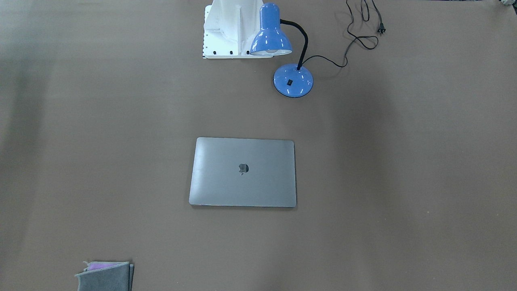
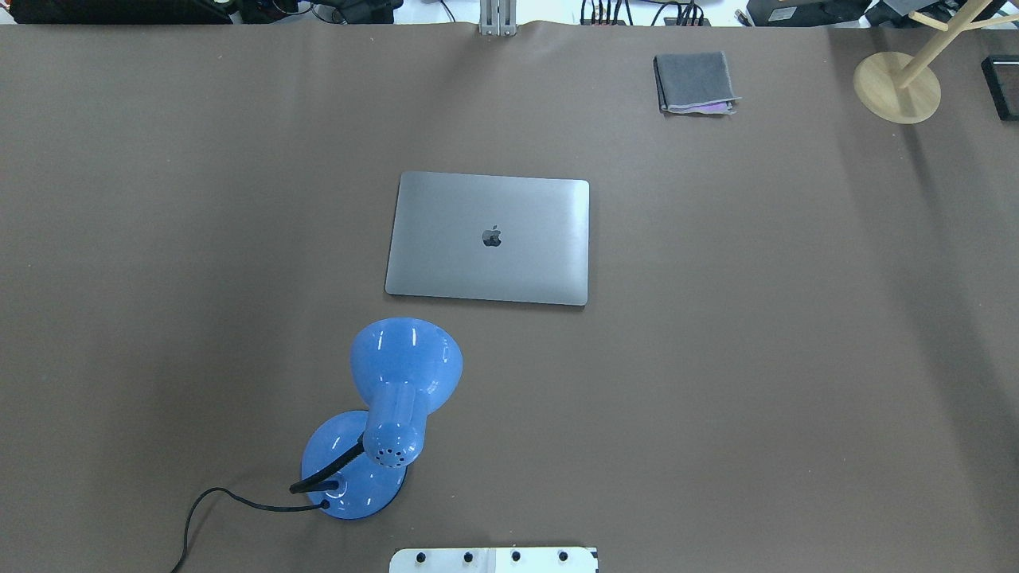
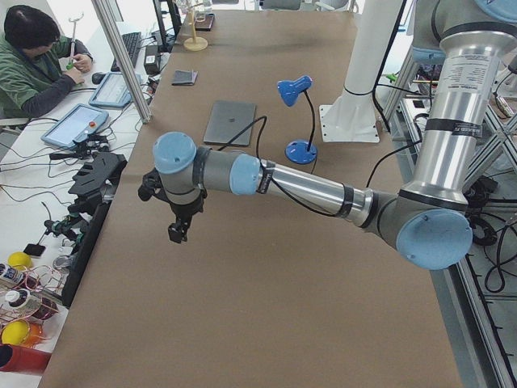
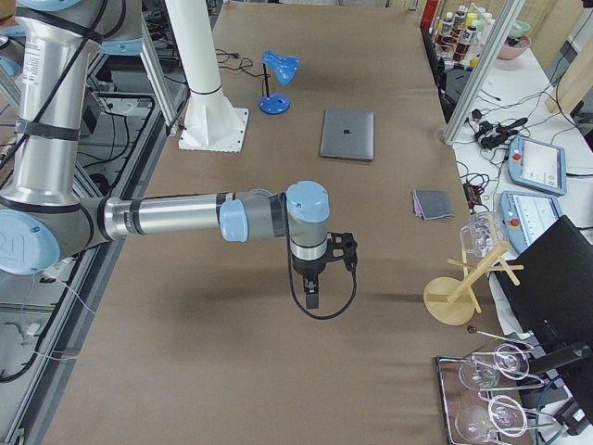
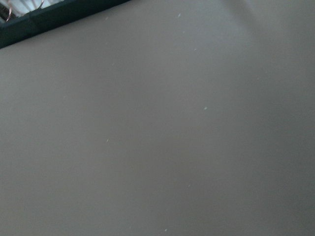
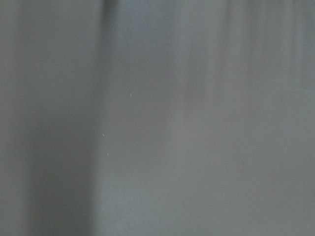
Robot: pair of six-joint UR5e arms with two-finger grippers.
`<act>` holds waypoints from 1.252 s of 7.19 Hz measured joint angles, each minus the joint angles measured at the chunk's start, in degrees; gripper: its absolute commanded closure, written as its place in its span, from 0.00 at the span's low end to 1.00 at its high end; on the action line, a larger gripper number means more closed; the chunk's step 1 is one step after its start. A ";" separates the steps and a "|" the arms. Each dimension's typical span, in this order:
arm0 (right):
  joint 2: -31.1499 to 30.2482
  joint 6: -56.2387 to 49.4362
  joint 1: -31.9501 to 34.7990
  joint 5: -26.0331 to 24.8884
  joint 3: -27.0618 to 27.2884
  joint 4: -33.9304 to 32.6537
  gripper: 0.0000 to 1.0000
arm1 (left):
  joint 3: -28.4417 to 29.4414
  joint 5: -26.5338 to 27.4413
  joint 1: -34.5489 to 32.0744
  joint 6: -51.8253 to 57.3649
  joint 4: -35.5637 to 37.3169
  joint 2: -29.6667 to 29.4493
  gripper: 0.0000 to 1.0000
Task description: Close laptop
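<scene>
The space-grey laptop (image 1: 242, 172) lies flat in the middle of the table with its lid down and the dark apple logo facing up. It also shows in the overhead view (image 2: 489, 237) and in both side views (image 3: 230, 122) (image 4: 347, 134). My left gripper (image 3: 176, 234) hangs over bare table far toward the left end. My right gripper (image 4: 313, 301) hangs over bare table far toward the right end. Both show only in the side views, so I cannot tell whether they are open or shut. The wrist views show mostly brown table surface.
A blue desk lamp (image 2: 390, 414) with a black cord stands between the laptop and the robot's base. A folded grey felt cloth (image 2: 694, 83) lies at the far right. A wooden stand (image 2: 898, 86) is at the far right corner. An operator (image 3: 36, 61) sits beside the table.
</scene>
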 measured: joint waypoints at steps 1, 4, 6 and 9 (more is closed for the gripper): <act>-1.93 -0.84 0.53 0.32 -1.16 0.15 0.00 | 0.30 0.40 -0.60 0.01 -2.96 4.25 0.01; -3.21 -1.13 0.81 1.45 -2.25 0.30 0.00 | 0.07 3.28 -0.93 -0.02 -6.12 10.25 0.01; -3.25 -1.10 0.82 2.63 -2.21 0.31 0.00 | -0.27 4.85 -0.95 0.10 -6.15 10.96 0.01; -3.38 -1.19 0.83 3.91 -2.23 0.31 0.00 | -1.93 4.57 -0.74 0.43 -6.58 11.33 0.01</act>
